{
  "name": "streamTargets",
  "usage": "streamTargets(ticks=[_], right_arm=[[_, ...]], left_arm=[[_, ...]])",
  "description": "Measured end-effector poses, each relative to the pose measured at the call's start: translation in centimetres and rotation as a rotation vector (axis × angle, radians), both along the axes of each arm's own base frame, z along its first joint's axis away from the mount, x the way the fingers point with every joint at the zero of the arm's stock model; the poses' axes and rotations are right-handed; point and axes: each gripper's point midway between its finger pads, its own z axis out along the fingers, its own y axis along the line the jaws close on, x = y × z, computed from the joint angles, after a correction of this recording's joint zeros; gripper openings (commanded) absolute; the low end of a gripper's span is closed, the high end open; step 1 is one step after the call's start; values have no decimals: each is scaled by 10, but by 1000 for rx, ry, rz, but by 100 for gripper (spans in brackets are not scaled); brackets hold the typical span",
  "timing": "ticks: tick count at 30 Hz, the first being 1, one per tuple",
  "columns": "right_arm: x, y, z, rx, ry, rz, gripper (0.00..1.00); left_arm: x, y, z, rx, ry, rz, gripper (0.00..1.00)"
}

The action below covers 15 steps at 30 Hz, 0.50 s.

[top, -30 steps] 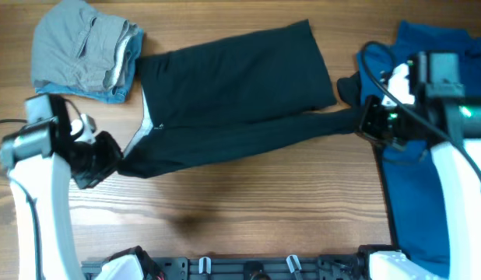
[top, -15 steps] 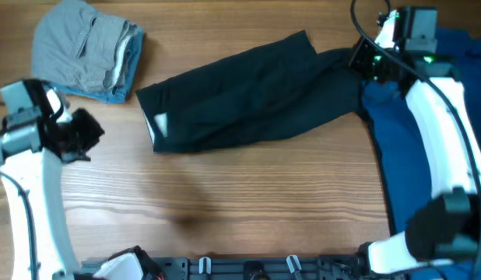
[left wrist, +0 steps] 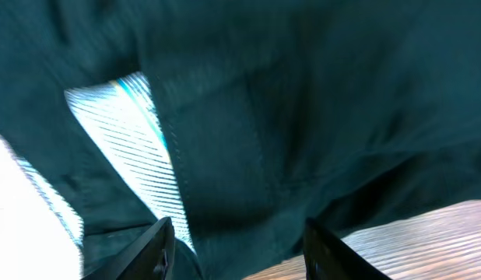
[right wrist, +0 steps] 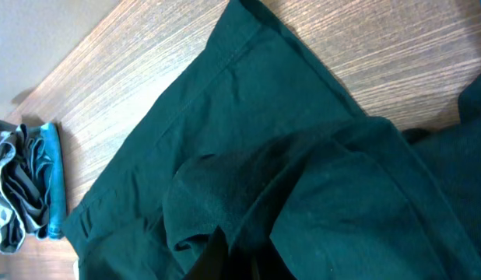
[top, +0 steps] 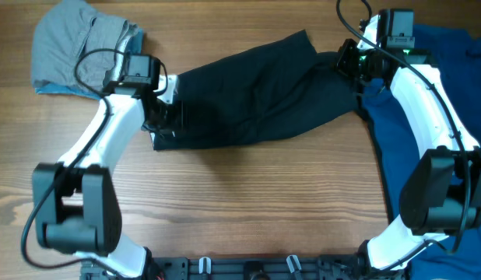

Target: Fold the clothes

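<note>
**Dark trousers held at one end only, so the fold may slip**
The dark trousers lie doubled lengthwise just right of the grey folded pile, with the waist end nearest it. The left hand hovers over that waist end with its fingers spread, gripping nothing. The right hand, at the end farthest from the pile, looks clamped on bunched leg cloth. With the waist unpinned, a pull from the right would likely drag the garment along the surface and skew its layers.

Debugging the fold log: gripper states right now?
Left gripper: open, over the dark trousers.
Right gripper: closed on the dark trousers.
</note>
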Motion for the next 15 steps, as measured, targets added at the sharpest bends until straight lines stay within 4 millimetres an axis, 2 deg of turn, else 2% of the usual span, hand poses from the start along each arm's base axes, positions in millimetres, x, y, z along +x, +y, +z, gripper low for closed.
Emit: streamTargets(ticks=[3,4,5,6,7,8,9,10,15], right_arm=[[-3,0,-2,1,17,1,4],[-4,0,-2,1,18,1,4],[-3,0,-2,1,17,1,4],[-4,0,-2,1,18,1,4],[-4,0,-2,1,18,1,4],[-4,0,-2,1,18,2,4],[-4,0,-2,-1,17,4,4],[-4,0,-2,-1,17,4,4],[-5,0,-3,-3,20,7,4]], left_arm=[[-18,3,-24,30,118,-7,54],[-19,3,-26,33,125,-7,51],[-19,3,-26,34,125,-7,45],[-19,4,-26,37,125,-7,33],[-19,4,-26,40,124,-9,25],[-19,4,-26,41,124,-11,24],[-19,4,-26,43,122,-18,13],[-20,4,-26,40,126,-17,6],[-39,5,-27,43,206,-22,4]])
